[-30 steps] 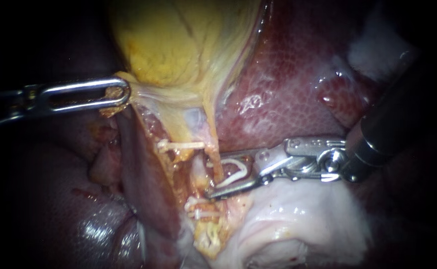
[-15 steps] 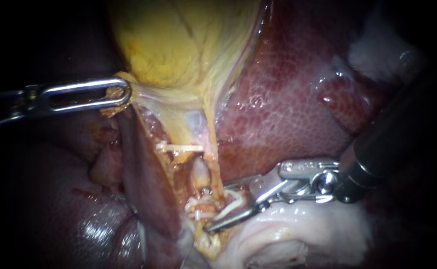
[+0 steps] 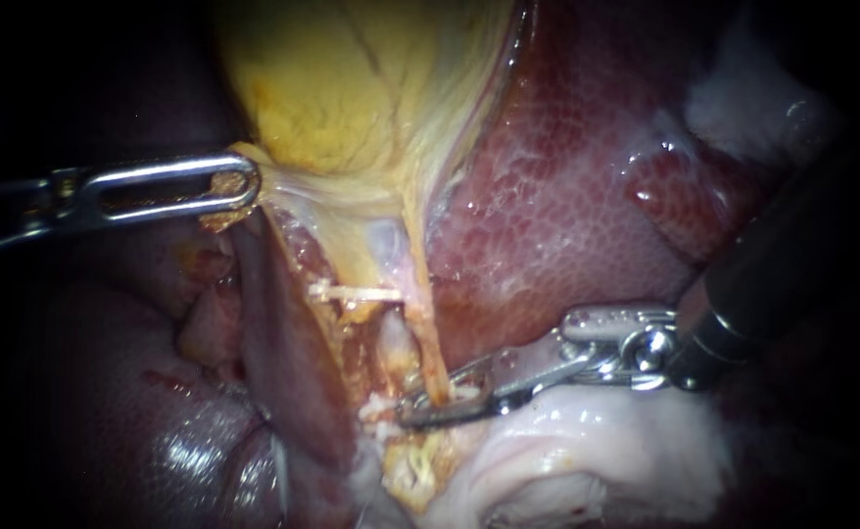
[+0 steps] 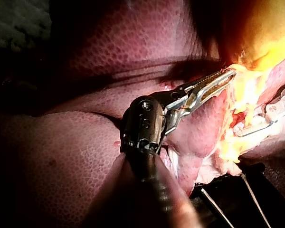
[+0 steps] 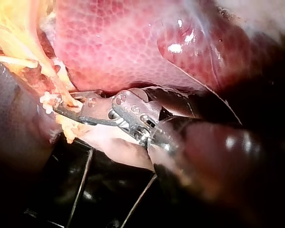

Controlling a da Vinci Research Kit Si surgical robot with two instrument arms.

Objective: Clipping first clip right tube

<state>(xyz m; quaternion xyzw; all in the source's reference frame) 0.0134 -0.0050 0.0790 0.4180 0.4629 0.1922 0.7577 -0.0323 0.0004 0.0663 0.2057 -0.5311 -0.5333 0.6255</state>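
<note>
Entering from the left edge of the endoscope view, the left instrument [image 3: 239, 184] lies almost level, and its slotted claw is closed on the frayed lower left corner of the gallbladder [image 3: 352, 88], whose yellow bulk fills the upper middle of the frame. In the left wrist view the same claw pinches that bright yellow tissue just ahead of its tip, with dark red liver beside the shaft. Below the gallbladder, in the middle of the endoscope view, an upper clip [image 3: 352, 291] lies white and crosswise over the stringy tissue, and a lower clip [image 3: 379, 416] sits at the lower middle, touching the tip of the other claw. Just to the right of these the right tube [image 3: 422, 328] runs as a thin pale strand from the gallbladder's neck down into the lower middle of the frame. There the right instrument [image 3: 432, 404], whose dark shaft comes in from the right edge, has its claw drawn narrow and closed around the tube from both sides. The right wrist view shows the same grip: the strand passes down into the closed claw [image 5: 61, 105]. The mottled red liver [image 3: 567, 196] fills the right half of the endoscope view, pale tissue [image 3: 567, 460] lies under the right instrument at the lower right, and the right wrist view shows the dark bench [image 5: 38, 199] under the instrument.
</note>
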